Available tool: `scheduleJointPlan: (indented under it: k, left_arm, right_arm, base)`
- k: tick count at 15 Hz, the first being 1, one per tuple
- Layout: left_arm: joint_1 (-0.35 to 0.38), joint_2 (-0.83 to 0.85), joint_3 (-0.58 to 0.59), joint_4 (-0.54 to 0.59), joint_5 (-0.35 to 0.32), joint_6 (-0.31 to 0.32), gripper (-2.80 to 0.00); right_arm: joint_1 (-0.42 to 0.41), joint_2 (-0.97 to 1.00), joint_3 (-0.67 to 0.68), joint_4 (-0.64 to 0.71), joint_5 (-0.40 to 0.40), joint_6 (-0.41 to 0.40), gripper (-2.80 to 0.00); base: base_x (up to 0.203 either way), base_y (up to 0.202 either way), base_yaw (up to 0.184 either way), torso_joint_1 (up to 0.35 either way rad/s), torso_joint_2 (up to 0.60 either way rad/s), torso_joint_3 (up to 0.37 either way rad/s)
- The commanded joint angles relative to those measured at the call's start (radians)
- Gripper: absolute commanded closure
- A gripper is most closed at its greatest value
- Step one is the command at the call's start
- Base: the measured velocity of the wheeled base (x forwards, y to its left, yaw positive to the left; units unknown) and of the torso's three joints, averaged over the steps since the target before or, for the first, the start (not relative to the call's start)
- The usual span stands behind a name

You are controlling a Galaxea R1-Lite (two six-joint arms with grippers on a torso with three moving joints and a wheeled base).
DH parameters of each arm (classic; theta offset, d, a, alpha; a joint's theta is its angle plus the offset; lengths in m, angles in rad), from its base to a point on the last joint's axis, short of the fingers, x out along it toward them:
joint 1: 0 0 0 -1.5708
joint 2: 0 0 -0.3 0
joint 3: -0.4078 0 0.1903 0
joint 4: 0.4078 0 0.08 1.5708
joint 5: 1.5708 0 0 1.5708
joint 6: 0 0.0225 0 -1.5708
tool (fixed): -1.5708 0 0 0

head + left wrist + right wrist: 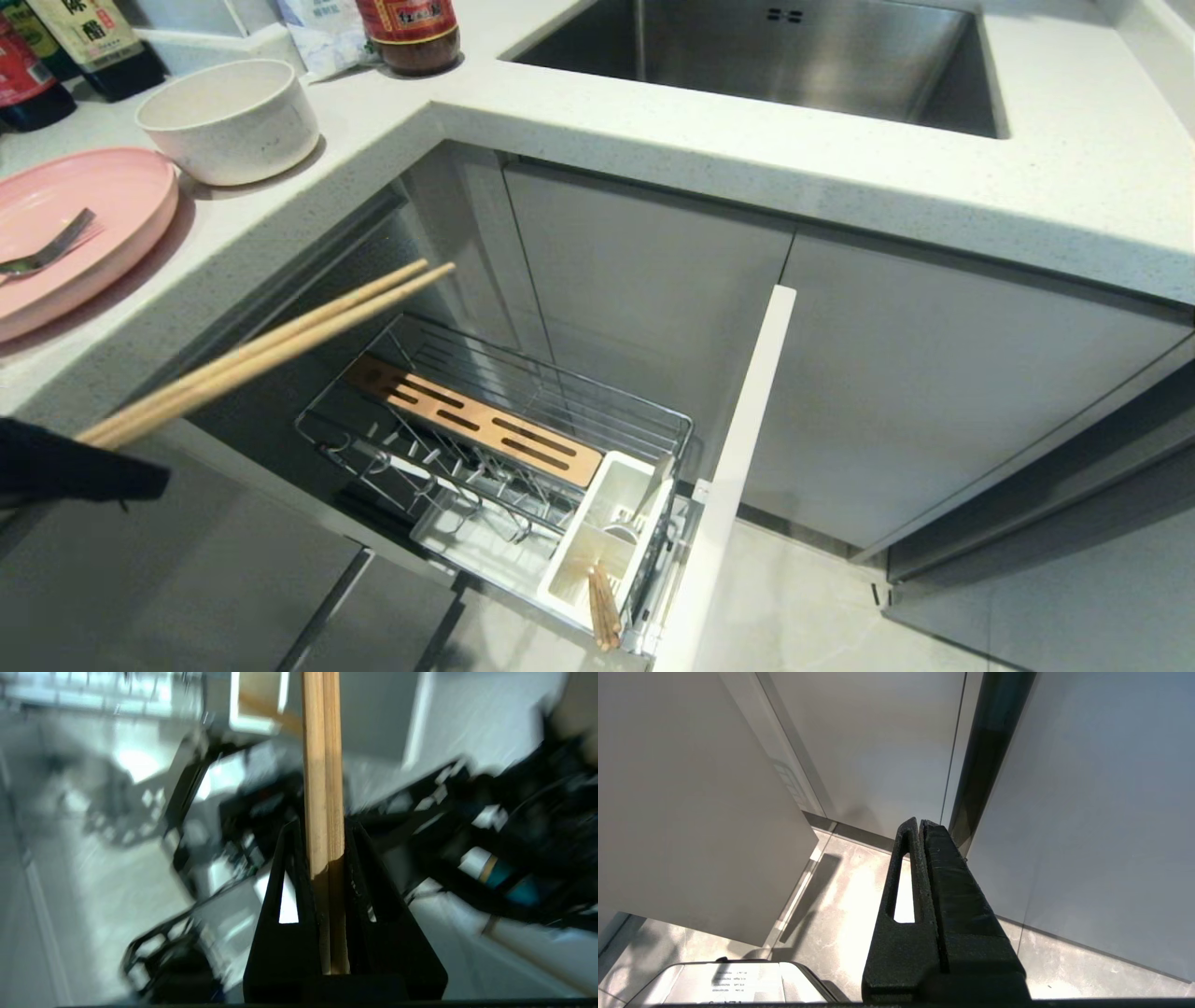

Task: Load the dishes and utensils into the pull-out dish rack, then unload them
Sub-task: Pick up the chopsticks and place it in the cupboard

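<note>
Left gripper point(327, 828) fingers clamp the wooden chopsticks point(271, 350), slanting above the pull-out dish rack point(495, 439); right gripper point(920, 823) fingers pressed together, empty.

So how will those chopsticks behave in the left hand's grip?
The chopsticks look stiff: they run straight with no sag. Gripped at one end by the left hand, they probably lever easily and could pivot. The smooth wooden pair may slide against each other.

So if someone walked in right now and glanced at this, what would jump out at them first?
Probably the chopsticks jutting out from the left gripper, held in the air above the pull-out dish rack. Next, the pink plate with a fork on it, beside the speckled bowl on the countertop at the far left.
</note>
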Motion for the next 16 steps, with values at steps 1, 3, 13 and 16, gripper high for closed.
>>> scheduleJointPlan:
  k: [1, 3, 13, 16]
  left_arm:
    - [0.000, 0.030, 0.027, 0.031, -0.001, 0.030, 0.00]
    - [0.000, 0.039, 0.104, 0.040, 0.002, 0.105, 0.00]
    - [-0.039, 0.085, 0.432, -0.113, 0.127, 0.345, 0.00]
    - [-0.064, 0.128, 0.495, -0.207, 0.154, 0.340, 0.00]
  right_arm:
    - [0.000, 0.000, 0.000, 0.000, 0.000, 0.001, 0.00]
    - [0.000, 0.000, 0.000, 0.000, 0.000, 0.001, 0.00]
    - [0.000, 0.000, 0.000, 0.000, 0.000, 0.000, 0.00]
    - [0.000, 0.000, 0.000, 0.000, 0.000, 0.000, 0.00]
  base:
    - [0.000, 0.000, 0.000, 0.000, 0.00, 0.000]
    - [0.000, 0.000, 0.000, 0.000, 0.00, 0.000]
    - [0.000, 0.000, 0.000, 0.000, 0.00, 0.000]
    - [0.000, 0.000, 0.000, 0.000, 0.00, 0.000]
